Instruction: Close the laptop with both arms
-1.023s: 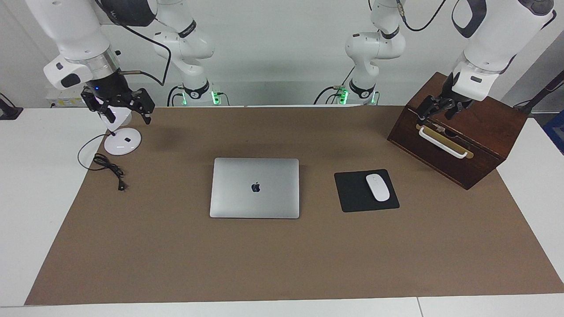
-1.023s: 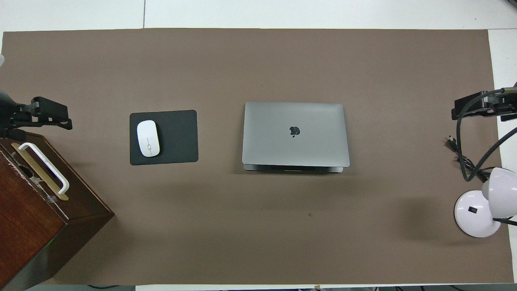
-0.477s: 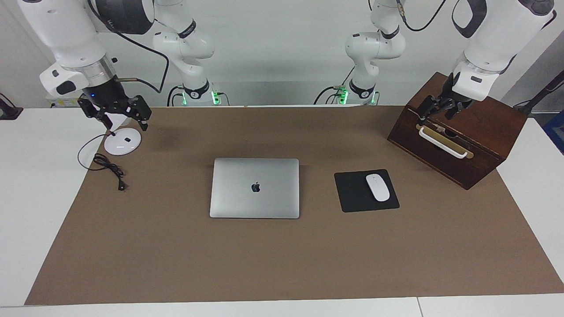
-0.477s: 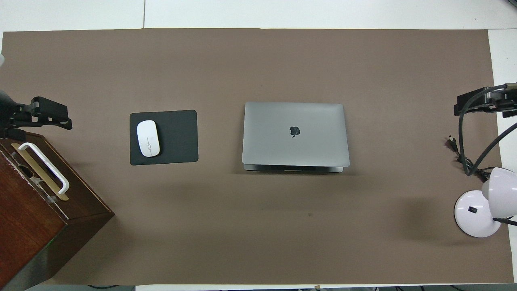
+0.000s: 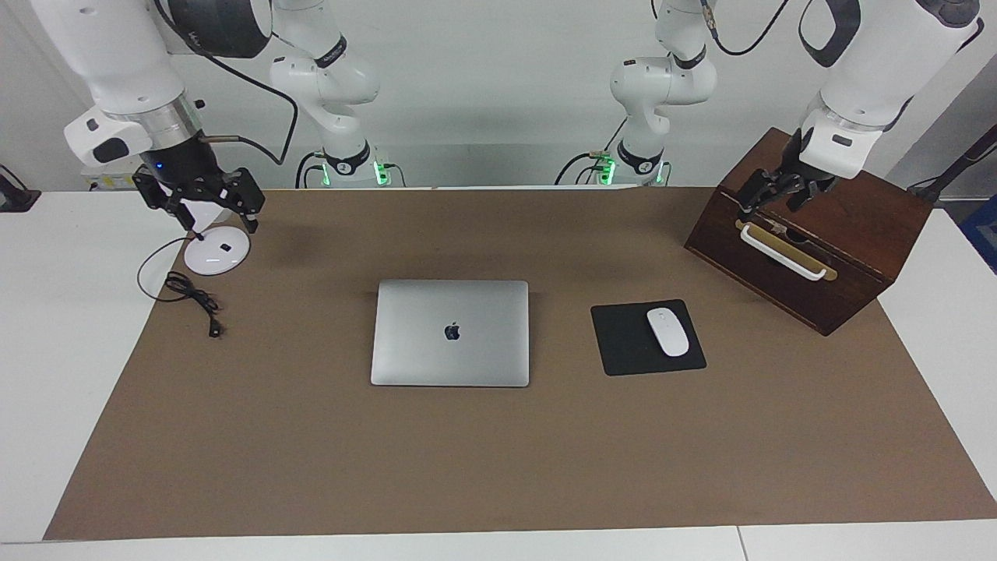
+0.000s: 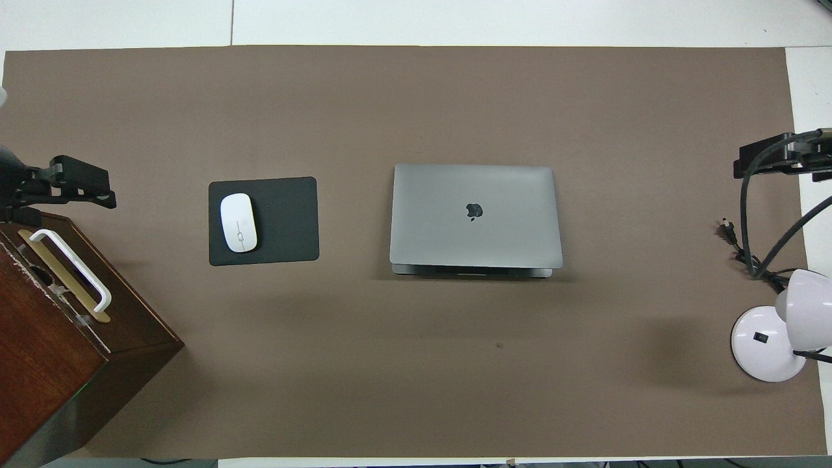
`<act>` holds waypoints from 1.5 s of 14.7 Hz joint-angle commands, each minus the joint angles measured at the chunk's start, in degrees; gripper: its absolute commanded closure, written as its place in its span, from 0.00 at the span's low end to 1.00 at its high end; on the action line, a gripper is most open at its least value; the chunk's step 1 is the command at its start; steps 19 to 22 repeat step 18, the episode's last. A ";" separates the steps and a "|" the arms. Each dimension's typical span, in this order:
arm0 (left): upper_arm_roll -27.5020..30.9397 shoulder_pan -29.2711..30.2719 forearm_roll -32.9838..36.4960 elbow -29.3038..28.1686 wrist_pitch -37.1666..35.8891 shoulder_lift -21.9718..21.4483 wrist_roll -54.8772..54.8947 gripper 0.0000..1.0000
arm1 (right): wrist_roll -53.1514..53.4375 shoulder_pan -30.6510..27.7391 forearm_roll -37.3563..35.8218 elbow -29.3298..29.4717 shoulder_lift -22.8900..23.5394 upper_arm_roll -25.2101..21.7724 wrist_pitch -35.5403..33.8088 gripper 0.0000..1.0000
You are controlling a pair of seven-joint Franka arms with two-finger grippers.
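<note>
Claws spread: right claw [image 5: 209,212] over lamp [image 5: 216,251], left claw [image 5: 771,204] over wooden box [image 5: 857,234], both well apart from closed laptop [image 5: 451,333].

No readable words or numbers anywhere — the only sign is a dark apple logo [image 5: 452,332] centred on the closed lid of the silver-grey laptop [image 5: 420,351] on the brown mat.

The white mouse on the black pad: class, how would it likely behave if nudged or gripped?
The white mouse looks smooth and domed, so fingers would probably slip off it. It lies flat, so it should slide rather than tip. The thin mouse pad under it may shift along with it.
</note>
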 commanded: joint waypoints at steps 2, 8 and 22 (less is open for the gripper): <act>0.02 0.13 1.05 0.31 -0.08 -0.40 0.87 0.00 | -1.77 0.36 0.51 0.03 0.03 -0.61 0.85 0.00; -1.99 3.38 0.88 0.39 0.62 -1.55 1.57 0.00 | -1.68 0.35 0.59 -0.05 0.03 -0.61 0.76 0.00; -4.11 5.23 0.62 0.31 0.62 -1.81 3.16 0.00 | -1.24 0.35 0.59 -0.41 -0.15 -0.61 0.68 0.00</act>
